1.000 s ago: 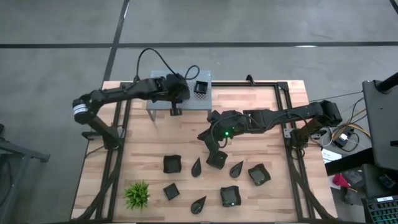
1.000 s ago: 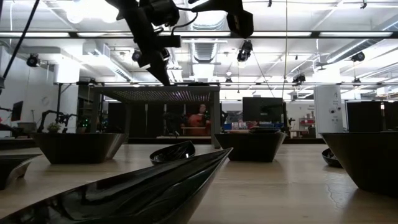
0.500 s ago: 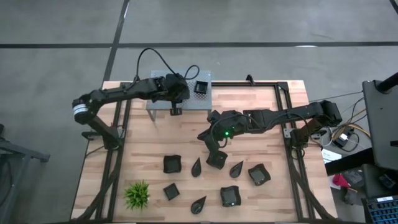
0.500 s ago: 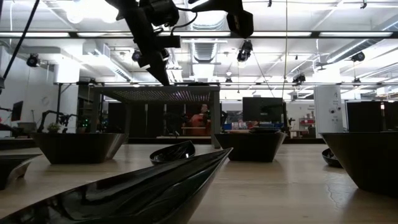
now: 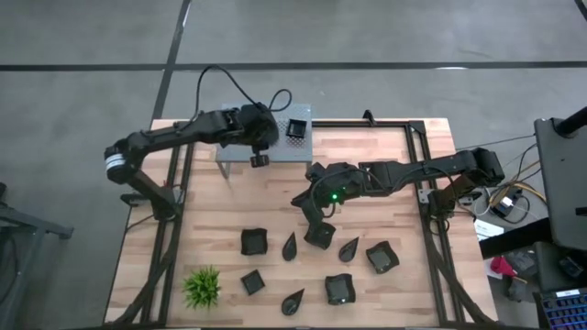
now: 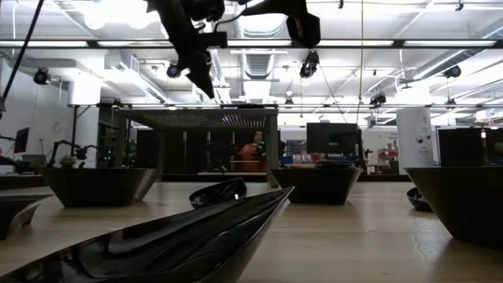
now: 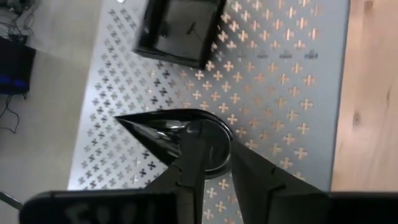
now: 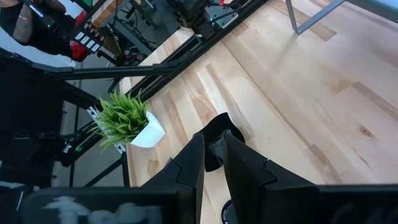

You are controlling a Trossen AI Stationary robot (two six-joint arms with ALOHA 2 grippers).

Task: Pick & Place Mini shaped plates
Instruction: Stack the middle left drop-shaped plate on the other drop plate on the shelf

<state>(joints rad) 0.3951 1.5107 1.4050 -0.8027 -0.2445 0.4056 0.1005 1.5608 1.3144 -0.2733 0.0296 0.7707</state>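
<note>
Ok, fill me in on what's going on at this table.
The left gripper is over the perforated metal shelf at the back, letting go of a teardrop plate; a square plate already sits there. The right gripper hangs by a square dish among the plates on the wooden table.

Left pincer (image 5: 260, 161) now opening over shelf (image 5: 240, 148)

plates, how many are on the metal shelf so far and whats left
One square plate sits on the perforated metal shelf. The left pincer is letting go of a teardrop plate on that shelf. The right pincer hangs above the table, where about eight plates remain.
</note>
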